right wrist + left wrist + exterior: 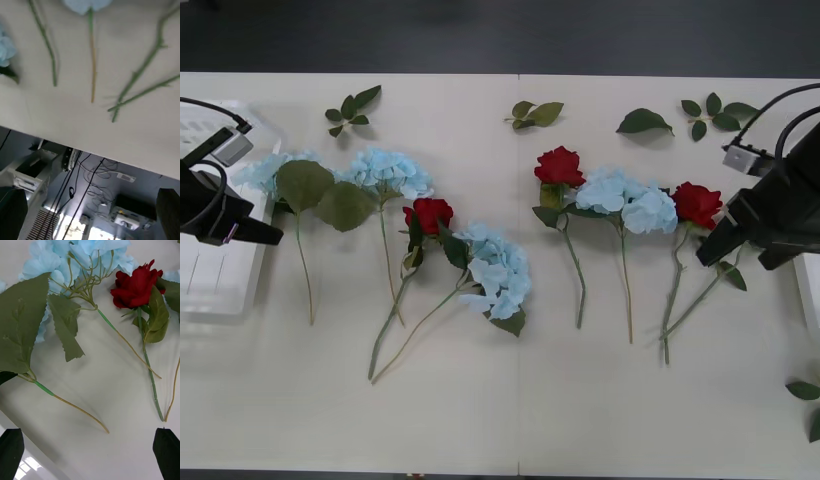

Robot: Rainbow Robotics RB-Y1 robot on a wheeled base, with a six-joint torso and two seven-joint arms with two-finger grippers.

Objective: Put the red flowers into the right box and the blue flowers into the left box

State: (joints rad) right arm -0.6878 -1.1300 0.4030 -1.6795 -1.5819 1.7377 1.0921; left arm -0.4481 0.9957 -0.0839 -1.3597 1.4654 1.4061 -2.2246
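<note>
The left gripper is hovering at the bench's left edge, fingers released and empty. The right gripper is hanging by the right edge, likewise spread, nothing grasped.

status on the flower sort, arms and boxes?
Left gripper open over left box edge; right gripper open beside rightmost red rose. All flowers on table, none boxed. Nothing blocking.

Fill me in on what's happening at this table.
A two-armed robot is sorting artificial flowers, and nothing is picked up yet. Four red flowers and four blue flowers all lie on the table. The left pincer is open, above the stems by the left box. The right pincer, also open, hovers near the table's right edge by the rightmost rose. Both boxes hold no flowers so far.
</note>
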